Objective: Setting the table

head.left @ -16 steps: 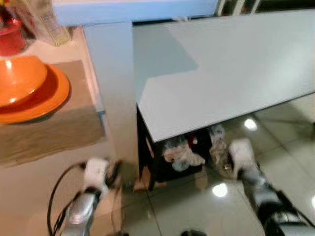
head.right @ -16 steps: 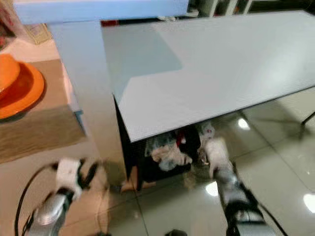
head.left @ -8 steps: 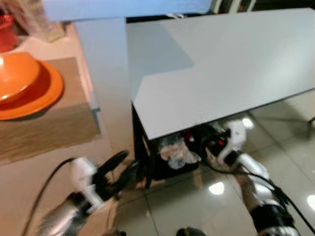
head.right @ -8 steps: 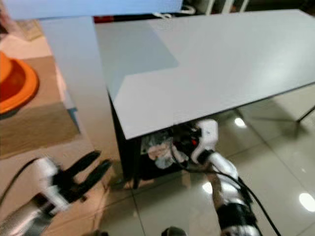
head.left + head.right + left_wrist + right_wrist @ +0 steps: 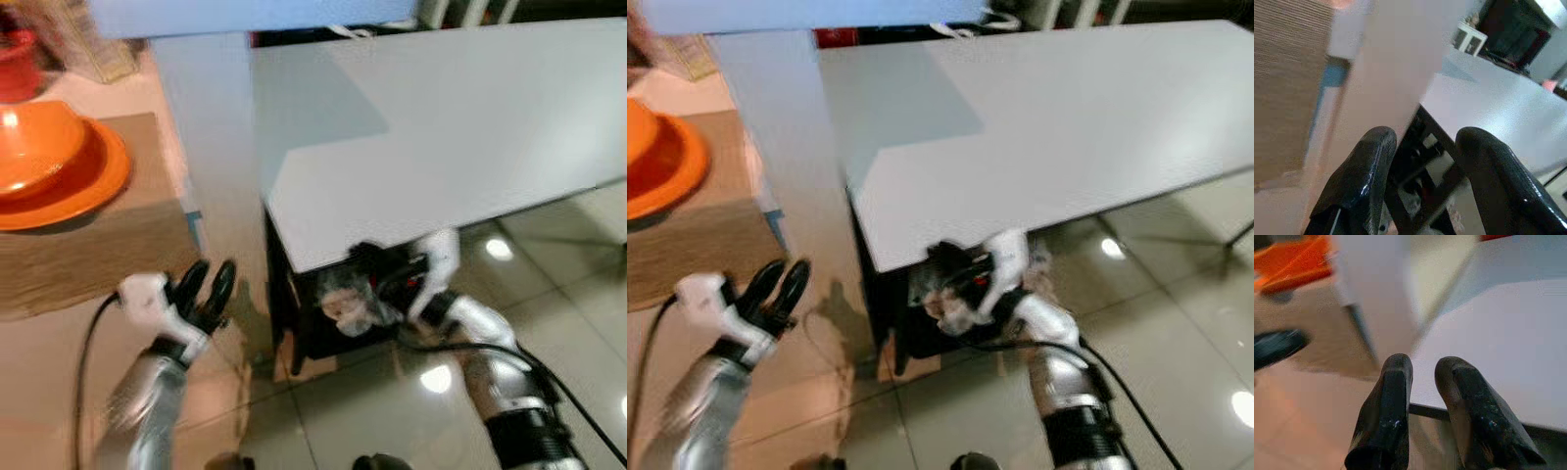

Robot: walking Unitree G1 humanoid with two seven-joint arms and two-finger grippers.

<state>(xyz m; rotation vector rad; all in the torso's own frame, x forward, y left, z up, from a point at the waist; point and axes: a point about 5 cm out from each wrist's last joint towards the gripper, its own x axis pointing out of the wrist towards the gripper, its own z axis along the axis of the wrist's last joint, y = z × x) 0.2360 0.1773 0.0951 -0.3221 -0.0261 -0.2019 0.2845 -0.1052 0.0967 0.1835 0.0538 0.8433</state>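
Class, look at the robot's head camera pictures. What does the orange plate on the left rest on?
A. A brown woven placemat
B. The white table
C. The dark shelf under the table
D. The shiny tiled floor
A. The orange plate, with an orange bowl on it, sits on a brown woven placemat on the left, apart from the white table.

No text, label, brand or number could be read anywhere; everything was too blurred.
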